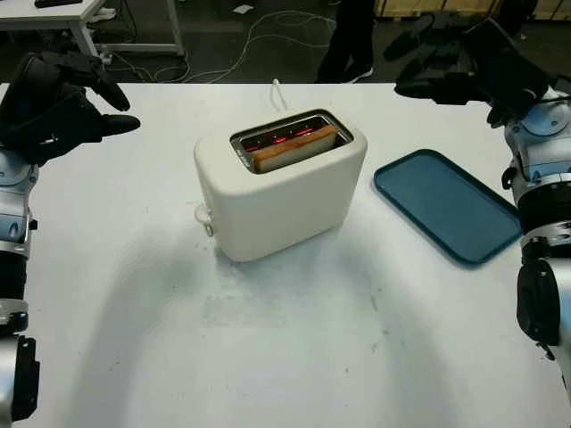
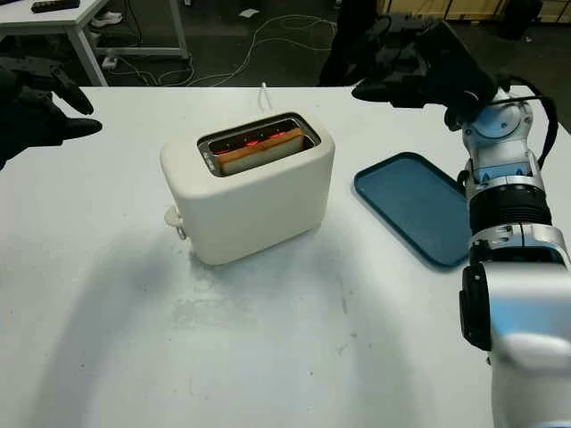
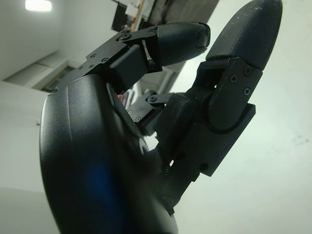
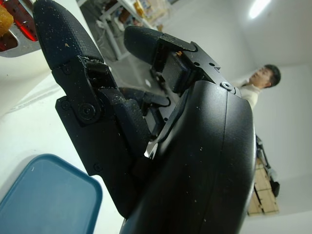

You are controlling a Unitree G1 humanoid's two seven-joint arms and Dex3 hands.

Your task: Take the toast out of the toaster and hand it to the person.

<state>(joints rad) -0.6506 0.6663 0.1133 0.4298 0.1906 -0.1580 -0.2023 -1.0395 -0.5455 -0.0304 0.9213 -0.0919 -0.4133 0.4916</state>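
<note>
Holding nothing, our left hand (image 1: 53, 102) at ten o'clock and right hand (image 2: 419, 71) at two o'clock flanked the toaster (image 1: 281, 192), its toast (image 1: 294, 149) half-hidden in the slot.

The two eye views look forward and down from the robot's head at a white table (image 1: 134, 294), from spots a little apart. Both take in the toaster (image 1: 281, 183) at mid-table, the blue tray (image 2: 415, 205) to its right and the dark floor beyond the far edge. The left wrist view sits very close behind the left hand (image 3: 161, 122) and looks up past it along the table, probably toward the ceiling. The right wrist view sits equally close behind the right hand (image 4: 146, 126), facing across the table. It shares a corner of the tray (image 4: 44, 200) with the eye views, and a person (image 4: 256, 83) shows beyond
</note>
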